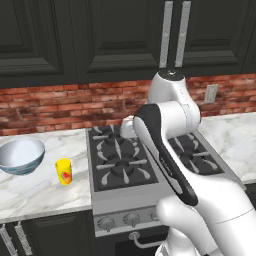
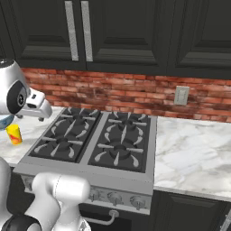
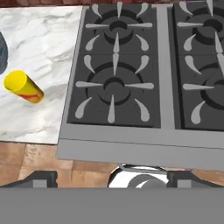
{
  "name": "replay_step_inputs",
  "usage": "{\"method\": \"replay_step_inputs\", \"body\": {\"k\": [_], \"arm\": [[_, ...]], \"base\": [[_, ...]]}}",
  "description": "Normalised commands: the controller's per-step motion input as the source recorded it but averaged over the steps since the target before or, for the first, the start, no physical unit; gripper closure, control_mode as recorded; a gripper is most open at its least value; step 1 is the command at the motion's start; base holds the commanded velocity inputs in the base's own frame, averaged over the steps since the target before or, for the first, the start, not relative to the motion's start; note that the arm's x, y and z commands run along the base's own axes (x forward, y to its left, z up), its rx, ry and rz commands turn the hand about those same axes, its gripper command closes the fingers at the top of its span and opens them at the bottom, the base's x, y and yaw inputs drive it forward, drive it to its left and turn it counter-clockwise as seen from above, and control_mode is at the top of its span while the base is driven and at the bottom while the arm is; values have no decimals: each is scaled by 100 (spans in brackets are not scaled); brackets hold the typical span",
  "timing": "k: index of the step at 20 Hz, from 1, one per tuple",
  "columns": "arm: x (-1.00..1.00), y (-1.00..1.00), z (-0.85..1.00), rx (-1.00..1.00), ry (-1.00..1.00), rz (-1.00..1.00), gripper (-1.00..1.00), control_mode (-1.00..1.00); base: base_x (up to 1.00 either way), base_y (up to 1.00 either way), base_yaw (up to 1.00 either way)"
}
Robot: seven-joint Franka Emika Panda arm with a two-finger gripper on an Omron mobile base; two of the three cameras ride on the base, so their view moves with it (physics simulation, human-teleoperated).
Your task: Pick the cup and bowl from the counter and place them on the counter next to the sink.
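Cup (image 3: 22, 87) upper left of hand view, well apart from claw (image 3: 112, 178) at bottom (over stove (image 3: 144, 70)). Bowl (image 1: 21, 155) beside cup on counter (image 1: 35, 187). Claw spread wide, empty.

In the hand view, the wide blue-grey bowl (image 3: 2, 54) is cut off at the picture's edge, far to the side of the gripper (image 3: 112, 178), leaving a dark sliver. In the right base view, the white arm hides most of that bowl behind the small yellow cup (image 2: 14, 134).
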Motion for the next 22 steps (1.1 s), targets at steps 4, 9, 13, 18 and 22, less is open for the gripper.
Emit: {"method": "replay_step_inputs", "body": {"k": [4, 9, 13, 18, 22], "arm": [[0, 28, -3, 13, 0, 0, -100, -100], [11, 45, -4, 24, 0, 0, -100, -100], [15, 47, 0, 10, 0, 0, -100, -100], [24, 51, 0, 0, 1, 0, -100, -100], [39, 23, -9, 0, 0, 0, -100, -100]], "base": [[0, 0, 0], [0, 0, 0], [0, 0, 0], [0, 0, 0], [0, 0, 0]]}}
